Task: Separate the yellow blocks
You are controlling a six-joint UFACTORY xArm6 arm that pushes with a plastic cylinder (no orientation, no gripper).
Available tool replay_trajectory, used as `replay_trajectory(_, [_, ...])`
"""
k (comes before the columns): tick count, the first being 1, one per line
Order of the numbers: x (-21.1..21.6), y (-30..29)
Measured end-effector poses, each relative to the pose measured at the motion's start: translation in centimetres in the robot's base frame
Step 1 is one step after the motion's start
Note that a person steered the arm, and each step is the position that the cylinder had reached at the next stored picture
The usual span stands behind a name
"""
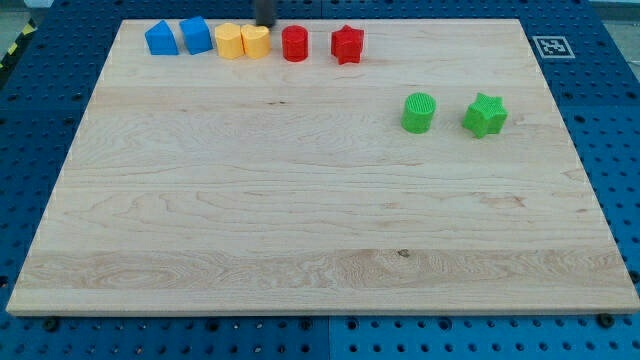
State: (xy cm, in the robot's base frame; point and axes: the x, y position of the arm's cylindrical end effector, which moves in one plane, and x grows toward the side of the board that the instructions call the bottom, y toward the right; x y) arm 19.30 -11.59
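Two yellow blocks sit side by side and touching near the view's top edge: a yellow hexagonal block (230, 42) on the left and a yellow heart-like block (256, 42) on the right. My tip (265, 24) comes down from the view's top, just above and behind the right yellow block, close to its upper right corner.
Two blue blocks (160, 39) (196, 35) stand left of the yellow pair. A red cylinder (294, 44) and a red star (347, 44) stand to the right. A green cylinder (419, 112) and a green star (485, 115) lie at the right. The wooden board (300, 220) rests on a blue pegboard.
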Motion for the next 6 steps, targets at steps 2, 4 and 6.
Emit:
replay_trajectory(2, [0.5,-1.3])
replay_trajectory(4, [5.8,0.9])
replay_trajectory(6, [8.2,3.9])
